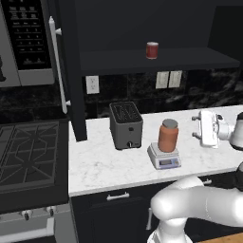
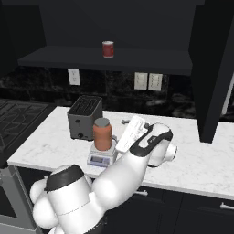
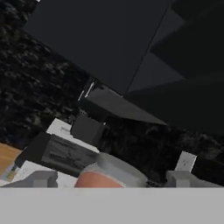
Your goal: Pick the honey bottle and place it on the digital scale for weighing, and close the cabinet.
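Honey bottle point(image 1: 168, 135) stands upright on the digital scale point(image 1: 164, 157), near the front of the white table point(image 1: 99, 163), just right of the dark toaster point(image 1: 126, 125). Grey lid on. By the look of it the placing half of the task is done: the bottle sits centred on the square plate, bluish display facing the near edge.

Claw point(image 1: 195, 126) hovers to the right of the bottle at about lid height, fingers pointing left toward it. The two fingers point(image 1: 196, 117) stand spread, with nothing between them; a clear gap separates their tips from the bottle. In the hand view the orange body and grey lid point(image 3: 120, 168) fill the bottom centre between the two finger tips point(image 3: 41, 178), so the claw is lined up on the bottle but apart from it.

Cabinet point(image 1: 156, 59) is open: the inner shelf is exposed with a small red can point(image 1: 152, 50) on it. Left door point(image 1: 71, 71) swung out edge-on, long silver handle point(image 1: 56, 66) showing on its left. In the right base view the right door point(image 2: 215, 68) also stands swung out over the table.

Step in hand, as I judge it: release finished, closing not yet begun. Next move calls for pulling the claw clear to the right without nudging the bottle, lifting to door height, then pushing a door's outer face back toward the cabinet front. Both doors look to need shutting. Risk: arm sweep clipping the bottle.
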